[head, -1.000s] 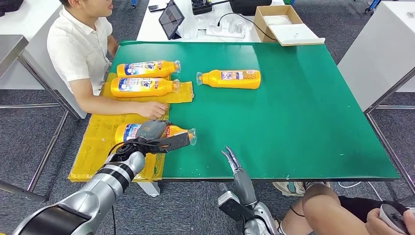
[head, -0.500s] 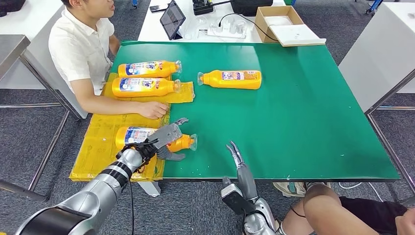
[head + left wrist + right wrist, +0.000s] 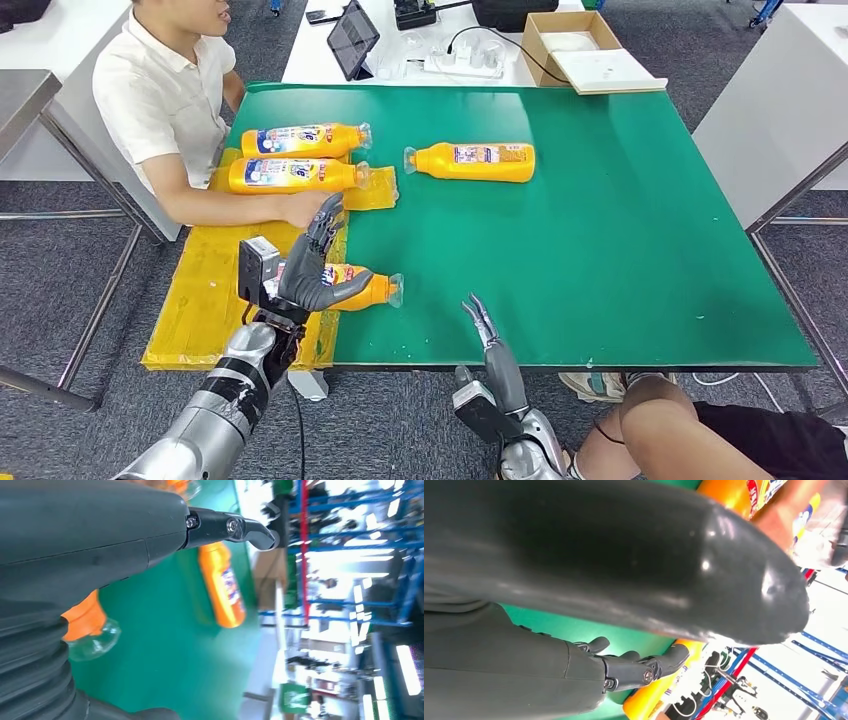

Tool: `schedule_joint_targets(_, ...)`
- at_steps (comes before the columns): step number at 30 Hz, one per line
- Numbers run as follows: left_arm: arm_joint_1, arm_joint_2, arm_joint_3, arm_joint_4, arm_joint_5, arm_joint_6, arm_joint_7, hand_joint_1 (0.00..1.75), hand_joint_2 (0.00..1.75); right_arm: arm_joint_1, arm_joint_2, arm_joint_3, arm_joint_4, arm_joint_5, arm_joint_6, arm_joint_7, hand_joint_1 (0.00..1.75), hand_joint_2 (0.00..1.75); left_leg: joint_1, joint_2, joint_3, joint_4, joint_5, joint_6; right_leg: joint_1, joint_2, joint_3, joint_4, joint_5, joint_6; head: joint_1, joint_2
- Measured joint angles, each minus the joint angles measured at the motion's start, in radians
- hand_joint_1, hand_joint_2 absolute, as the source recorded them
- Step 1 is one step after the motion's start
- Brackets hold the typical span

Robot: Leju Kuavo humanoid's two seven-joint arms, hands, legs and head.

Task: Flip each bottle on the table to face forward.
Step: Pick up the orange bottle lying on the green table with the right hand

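Observation:
Several orange bottles lie on their sides on the green table [image 3: 600, 250]. The nearest bottle [image 3: 365, 291] rests at the edge of a yellow sheet [image 3: 200, 290], clear cap to the right. My left hand [image 3: 310, 268] is raised just over its label end, fingers spread and pointing away, holding nothing. In the left wrist view the nearest bottle's neck [image 3: 87, 622] shows past the hand. Two bottles [image 3: 305, 140] [image 3: 295, 175] lie at the back left, and another bottle [image 3: 475, 160] lies mid-table. My right hand [image 3: 487, 335] hovers at the front edge, fingers straight and empty.
A person in a white shirt [image 3: 160, 100] sits at the table's left, a hand [image 3: 300, 210] resting on the yellow sheet just beyond my left hand. Another person's knee [image 3: 680, 430] is at the lower right. A cardboard box [image 3: 570, 45] and tablet [image 3: 350, 38] stand behind the table.
My left hand let go of the nearest bottle, spread its fingers and lifted, turning its fingers upward. The bottle stays lying on the table. The right hand barely moved.

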Motion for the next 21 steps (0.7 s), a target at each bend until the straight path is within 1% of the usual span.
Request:
schedule_joint_targets(3, 0.031, -0.006, 0.008, -0.07, 0.056, -0.02, 0.006, 0.0, 1.75, 0.001, -0.001, 0.004, -0.001, -0.003, -0.008, 0.0, 0.0, 0.0, 0.0, 0.0, 0.0, 0.0, 0.0, 0.0, 0.0, 0.0, 0.0, 0.0, 0.0, 0.0, 0.0, 0.0)
schedule_joint_targets(5, 0.052, -0.01, 0.013, -0.116, 0.143, -0.034, 0.009, 0.0, 1.75, 0.006, -0.002, 0.008, -0.01, -0.017, -0.026, 0.0, 0.0, 0.0, 0.0, 0.001, 0.0, 0.0, 0.0, 0.0, 0.0, 0.0, 0.0, 0.0, 0.0, 0.0, 0.0, 0.0)
schedule_joint_targets(9, 0.117, -0.019, 0.015, -0.26, 0.314, 0.008, 0.014, 0.0, 1.75, 0.027, -0.008, 0.017, -0.063, -0.062, -0.063, 0.0, 0.0, 1.75, 0.0, 0.001, 0.0, 0.0, 0.0, 0.0, 0.0, 0.0, 0.0, 0.0, 0.0, 0.0, 0.0, 0.0)
schedule_joint_targets(12, 0.188, -0.034, 0.012, -0.397, 0.398, 0.04, 0.024, 0.0, 1.75, 0.05, -0.017, 0.017, -0.112, -0.049, -0.105, 0.0, 0.0, 1.75, 0.0, 0.001, 0.0, 0.0, -0.001, 0.0, 0.0, 0.0, 0.0, 0.0, 0.0, 0.0, 0.0, 0.0)
schedule_joint_targets(13, 0.217, -0.037, 0.007, -0.441, 0.398, 0.059, 0.02, 0.0, 1.75, 0.058, -0.021, 0.013, -0.126, -0.029, -0.128, 0.001, 0.0, 1.75, 0.0, 0.001, 0.0, 0.0, -0.001, 0.0, 0.0, 0.0, 0.0, 0.0, 0.0, 0.0, 0.0, 0.0)
schedule_joint_targets(15, 0.278, -0.038, -0.01, -0.518, 0.347, 0.13, -0.007, 0.0, 1.75, 0.072, -0.028, -0.006, -0.153, 0.034, -0.182, 0.016, 0.0, 1.75, 0.0, 0.001, 0.0, 0.0, -0.002, 0.0, 0.0, 0.0, -0.001, 0.0, -0.001, 0.0, 0.0, 0.0)
schedule_joint_targets(18, 0.37, -0.039, -0.04, -0.608, 0.257, 0.251, -0.061, 0.0, 1.75, 0.077, -0.053, -0.06, -0.196, 0.173, -0.252, 0.086, 0.0, 1.75, -0.001, 0.001, 0.0, 0.0, -0.002, 0.0, 0.0, 0.0, -0.001, -0.001, -0.001, 0.0, 0.0, 0.0)
schedule_joint_targets(21, 0.434, -0.038, -0.06, -0.664, 0.209, 0.34, -0.091, 0.0, 1.75, 0.056, -0.101, -0.113, -0.213, 0.336, -0.274, 0.186, 0.0, 1.75, -0.001, 0.0, -0.001, 0.0, -0.002, 0.0, -0.001, 0.0, 0.0, -0.001, -0.001, 0.001, 0.0, 0.0)
